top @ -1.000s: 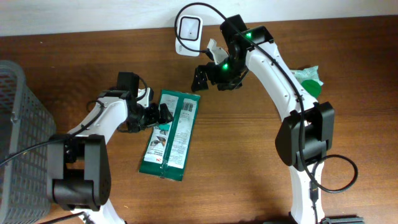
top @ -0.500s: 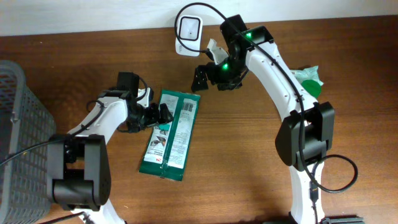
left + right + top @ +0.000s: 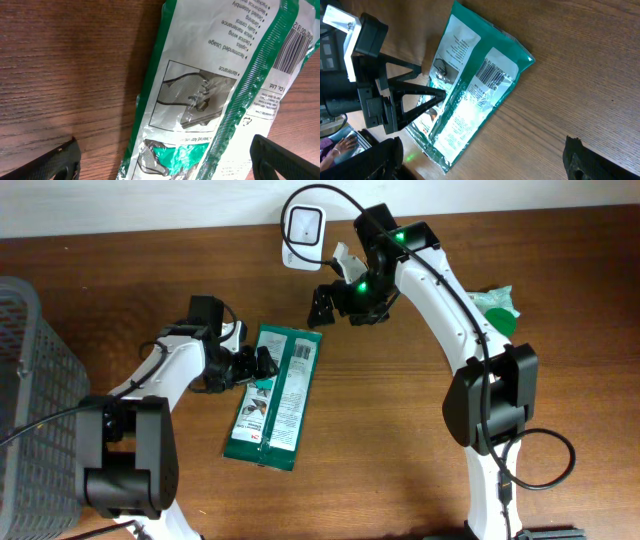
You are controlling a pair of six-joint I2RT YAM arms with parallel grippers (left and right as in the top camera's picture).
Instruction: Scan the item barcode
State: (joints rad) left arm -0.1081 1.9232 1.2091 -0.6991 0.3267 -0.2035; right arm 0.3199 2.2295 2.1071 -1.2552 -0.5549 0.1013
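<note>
Two grippers, jaws spread wide, hold nothing: the left gripper sits at the edge of the green packet, lying flat, barcode upward, on the table; the right gripper hovers near its top end.

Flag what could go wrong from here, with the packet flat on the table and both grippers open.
The packet lies flat, so the open left gripper over its edge may shove it rather than pinch it. The wrapper looks glossy and crinkled near the barcode; glare might spoil a read. The right gripper hangs between packet and scanner, risking a bump on the lift.
</note>
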